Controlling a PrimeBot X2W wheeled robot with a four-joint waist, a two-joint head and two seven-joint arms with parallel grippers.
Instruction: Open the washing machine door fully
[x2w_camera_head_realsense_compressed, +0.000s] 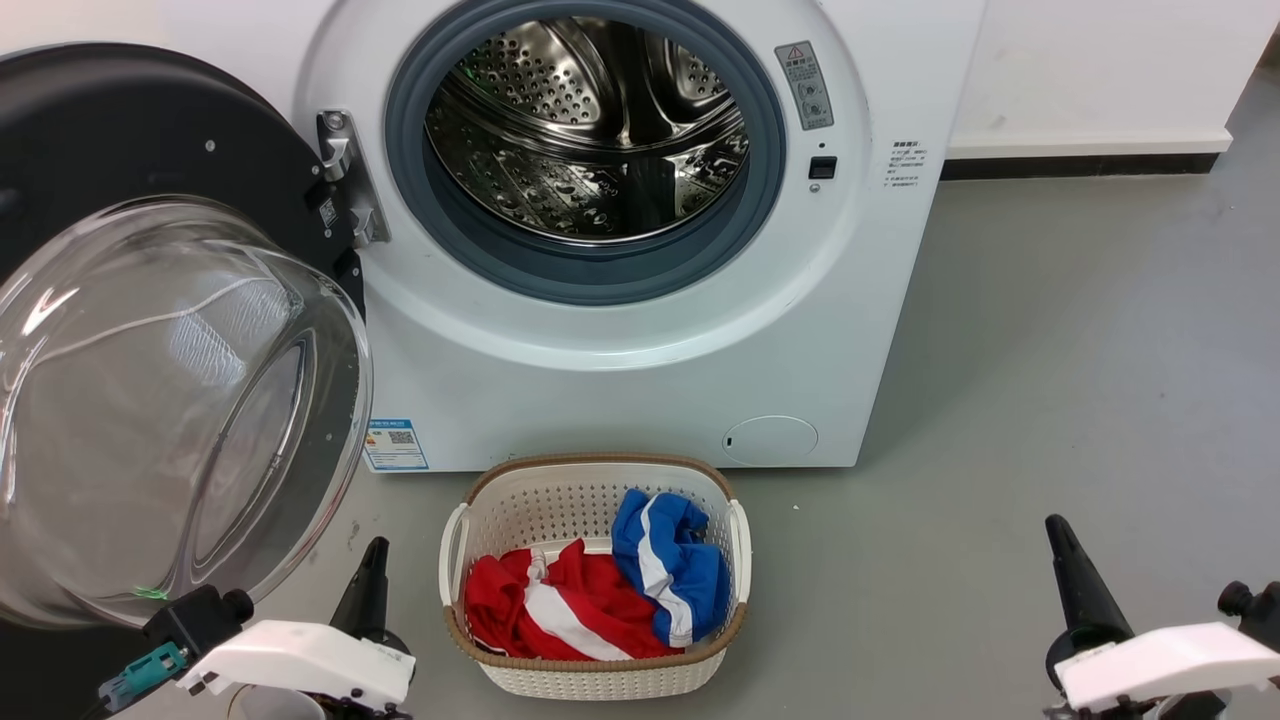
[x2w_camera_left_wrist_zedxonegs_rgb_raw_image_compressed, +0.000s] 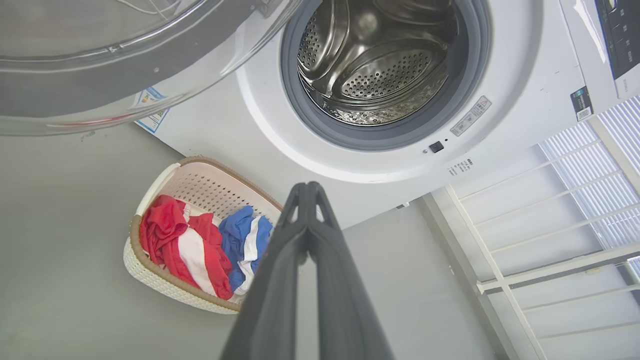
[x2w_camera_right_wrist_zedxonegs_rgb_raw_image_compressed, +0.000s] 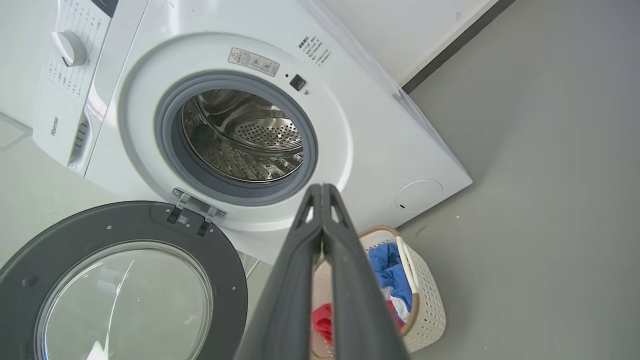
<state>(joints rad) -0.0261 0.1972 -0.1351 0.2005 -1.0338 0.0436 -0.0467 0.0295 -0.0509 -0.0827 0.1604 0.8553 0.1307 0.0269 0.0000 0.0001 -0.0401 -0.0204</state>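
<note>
The washing machine is a white front-loader with its steel drum exposed. Its round black door hangs swung far out to the left on a metal hinge, the clear glass bowl bulging toward me. That door also lies at lower left in the right wrist view, and its glass bowl crosses the top left of the left wrist view. My left gripper sits low, just below the bowl's rim, fingers shut and empty. My right gripper rests at lower right, shut and empty.
A white perforated laundry basket with red and blue clothes stands on the grey floor directly before the machine, between my grippers. A white wall with a dark skirting runs behind on the right. A white railing stands beside the machine.
</note>
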